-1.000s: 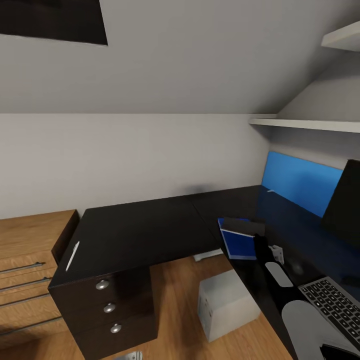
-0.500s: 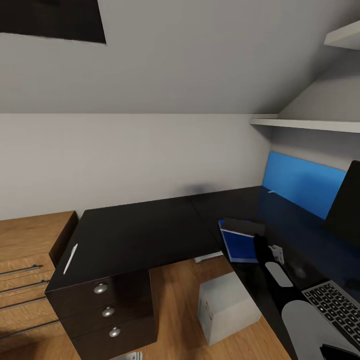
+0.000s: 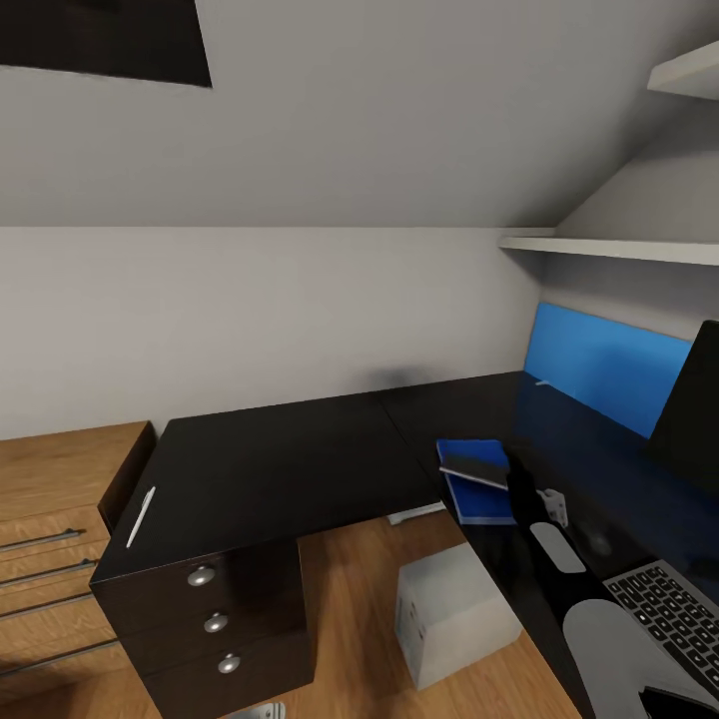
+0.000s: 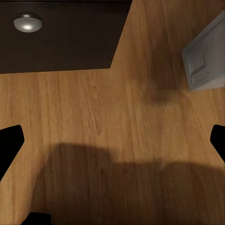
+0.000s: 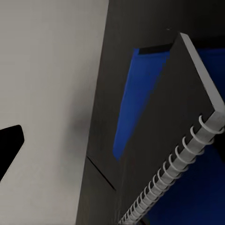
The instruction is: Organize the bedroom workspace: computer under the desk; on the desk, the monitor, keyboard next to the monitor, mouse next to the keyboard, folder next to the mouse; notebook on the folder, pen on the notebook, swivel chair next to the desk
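The notebook [image 3: 479, 468] is still tilted over the folder [image 3: 477, 495], right of the cabinet; right gripper [image 3: 521, 489] looks released, the left gripper [image 4: 112, 140] hangs open. The pen [image 3: 141, 515] is next.

folder [image 3: 477, 484]: bright blue
notebook [image 3: 477, 468]: dark grey, pale spiral wire
desk [image 3: 559, 449]: glossy black top, blue back panel
cabinet [image 3: 255, 479]: black, silver round knobs
pen [image 3: 141, 515]: white
computer [image 3: 451, 609]: pale grey
keyboard [image 3: 667, 613]: grey frame, black keys
monitor [image 3: 694, 409]: black
drawer unit [image 3: 50, 499]: light wood, metal handles
floor [image 4: 117, 140]: light wood grain
wall [image 3: 260, 310]: white-grey
shelf [image 3: 609, 248]: white
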